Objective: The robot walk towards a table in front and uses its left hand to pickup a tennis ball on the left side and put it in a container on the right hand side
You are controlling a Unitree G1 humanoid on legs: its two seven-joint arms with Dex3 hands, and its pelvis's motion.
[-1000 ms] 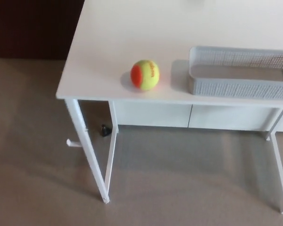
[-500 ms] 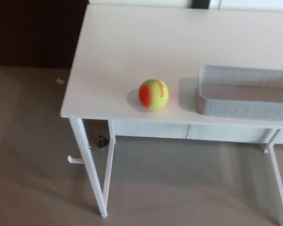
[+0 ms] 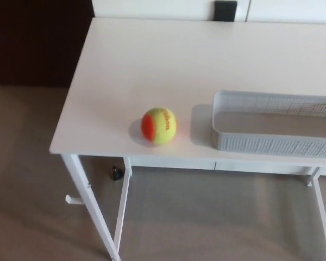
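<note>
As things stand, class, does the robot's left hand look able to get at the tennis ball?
Probably yes: the tennis ball lies alone near the front edge of the table, apart from the grey basket. The left hand is not in view, though.

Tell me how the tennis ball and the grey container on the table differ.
Shape: the tennis ball is a small sphere; the container is a long, low rectangular tray with perforated walls. Colour: the ball is yellow-green with an orange patch; the container is grey. Position: the ball sits left of the container, apart from it; the container runs off the picture's right edge. Both rest near the front edge of the white table.
</note>
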